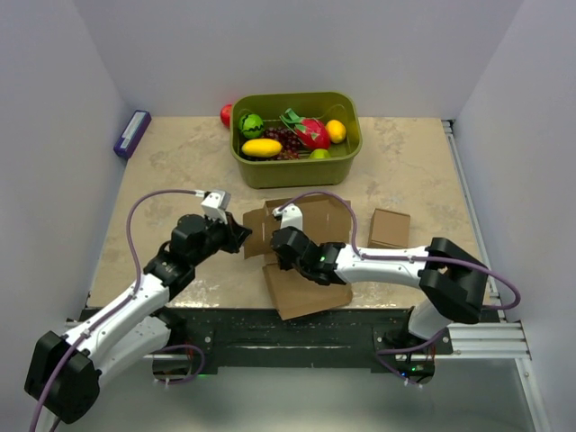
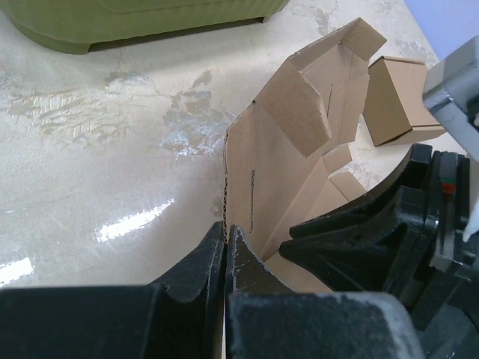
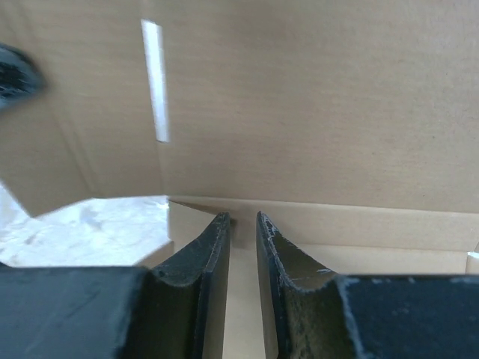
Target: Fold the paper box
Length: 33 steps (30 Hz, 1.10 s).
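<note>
Pinching the paper box (image 1: 306,292) at its 9 o'clock edge, the left gripper (image 2: 226,238) has its jaws pressed together on the corrugated rim, with no gap showing in the left wrist view. The box lies partly unfolded on the bench (image 1: 180,162), toward 6 o'clock from the middle. 1 wide panel lies flat near the front edge, and other panels and flaps stand up behind it.

From the 3 o'clock side, the right gripper (image 3: 241,221) reaches into the box. Its jaws stand narrow with a slim gap between them, and the tips sit at a crease where an upright panel meets a lower one. I cannot tell whether they pinch any cardboard.

A small cardboard cube (image 1: 389,228) sits near the box at its 3 o'clock, apart from it. A green tub (image 1: 297,173) holding toy fruit stands at 12 o'clock. A purple object (image 1: 132,133) lies at 10 o'clock by the wall.
</note>
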Available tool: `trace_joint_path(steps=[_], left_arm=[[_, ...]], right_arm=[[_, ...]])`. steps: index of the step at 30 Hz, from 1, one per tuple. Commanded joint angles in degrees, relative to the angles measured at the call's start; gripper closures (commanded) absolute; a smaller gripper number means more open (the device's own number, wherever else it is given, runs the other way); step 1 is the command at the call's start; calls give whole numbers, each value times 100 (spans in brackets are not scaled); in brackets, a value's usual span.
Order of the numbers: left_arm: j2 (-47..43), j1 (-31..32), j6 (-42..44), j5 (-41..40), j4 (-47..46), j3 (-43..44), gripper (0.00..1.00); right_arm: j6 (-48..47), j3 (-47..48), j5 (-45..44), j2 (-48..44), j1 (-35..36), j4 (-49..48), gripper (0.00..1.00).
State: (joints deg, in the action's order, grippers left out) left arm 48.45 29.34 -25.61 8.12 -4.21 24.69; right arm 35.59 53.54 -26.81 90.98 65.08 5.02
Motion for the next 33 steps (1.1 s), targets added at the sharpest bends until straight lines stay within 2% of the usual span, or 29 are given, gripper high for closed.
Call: trace_joint_path(steps=[1, 6, 14, 20, 25, 28, 33], left_arm=[[77, 19, 293, 277, -431, 230, 100], [183, 19, 434, 629, -686, 124, 100], [227, 10, 530, 454, -520, 159, 100], [244, 10, 636, 471, -116, 388, 100], [148, 10, 732, 550, -229, 370, 100], [77, 10, 750, 481, -493, 186, 100], [-28, 10, 829, 357, -1361, -288, 100]], right_arm=[[-88, -229, 176, -19, -39, -334, 77], [8, -362, 114, 139, -39, -458, 76], [18, -116, 202, -220, -144, 59, 71], [-491, 506, 264, -923, -180, 814, 52], [-922, 939, 438, -1363, -389, 1194, 26], [-941, 1194, 640, -1574, -819, 1484, 24], [209, 905, 1721, -1838, -1594, 1161, 22]])
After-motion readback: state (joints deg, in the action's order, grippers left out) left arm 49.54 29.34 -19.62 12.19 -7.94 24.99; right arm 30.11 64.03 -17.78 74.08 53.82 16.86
